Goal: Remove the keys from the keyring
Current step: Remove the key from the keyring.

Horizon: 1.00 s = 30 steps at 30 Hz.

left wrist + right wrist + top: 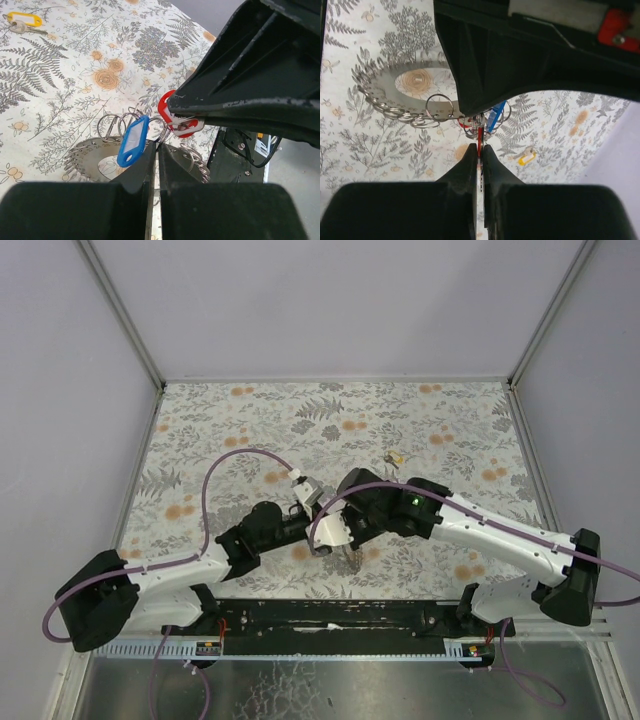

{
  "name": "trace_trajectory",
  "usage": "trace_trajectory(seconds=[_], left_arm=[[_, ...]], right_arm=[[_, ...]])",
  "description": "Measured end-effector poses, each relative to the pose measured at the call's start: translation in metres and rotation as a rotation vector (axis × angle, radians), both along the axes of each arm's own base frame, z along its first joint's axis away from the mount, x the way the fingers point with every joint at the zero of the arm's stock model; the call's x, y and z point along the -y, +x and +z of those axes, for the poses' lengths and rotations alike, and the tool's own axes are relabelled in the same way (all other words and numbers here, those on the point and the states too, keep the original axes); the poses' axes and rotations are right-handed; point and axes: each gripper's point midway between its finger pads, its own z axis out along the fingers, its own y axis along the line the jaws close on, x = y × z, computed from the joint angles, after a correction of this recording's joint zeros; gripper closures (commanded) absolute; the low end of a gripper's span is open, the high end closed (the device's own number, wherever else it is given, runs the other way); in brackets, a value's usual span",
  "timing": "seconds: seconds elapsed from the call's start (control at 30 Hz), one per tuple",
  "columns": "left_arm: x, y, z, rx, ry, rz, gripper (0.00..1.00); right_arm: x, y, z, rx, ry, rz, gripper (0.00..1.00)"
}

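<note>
The grey ridged keyring [82,152] hangs low between both grippers and also shows in the right wrist view [385,85] and the top view [343,554]. Several small wire rings line its edge. My left gripper [158,150] is shut on a thin wire ring at the keyring's edge. A blue-tagged key [132,140] dangles beside it. My right gripper [480,150] is shut on the red-tagged key [172,112], seen edge-on between the jaws [480,137]. The two grippers meet tip to tip [328,528]. A yellow-tagged key [394,457] lies loose on the cloth.
The floral cloth [250,420] covers the table. White walls and metal rails [125,315] close off the left, back and right sides. The arm bases and a black bar [340,615] run along the near edge.
</note>
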Motion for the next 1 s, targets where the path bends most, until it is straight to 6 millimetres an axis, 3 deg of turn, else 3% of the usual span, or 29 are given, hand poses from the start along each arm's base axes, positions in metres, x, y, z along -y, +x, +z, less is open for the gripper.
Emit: trace_trajectory(seconds=[0.37, 0.67, 0.8, 1.0], left_arm=[[0.008, -0.004, -0.01, -0.022, -0.022, -0.053, 1.0], [0.011, -0.003, -0.001, -0.003, -0.094, -0.075, 1.0], [0.01, -0.003, 0.002, 0.005, -0.139, -0.084, 1.0], [0.008, -0.004, 0.002, 0.026, -0.183, -0.087, 1.0]], right_arm=[[-0.005, 0.001, -0.008, 0.131, -0.163, 0.118, 1.0], [-0.007, 0.0, 0.002, 0.189, -0.199, 0.136, 1.0], [-0.01, -0.001, 0.006, 0.208, -0.219, 0.142, 0.91], [-0.013, 0.002, 0.006, 0.241, -0.234, 0.14, 0.86]])
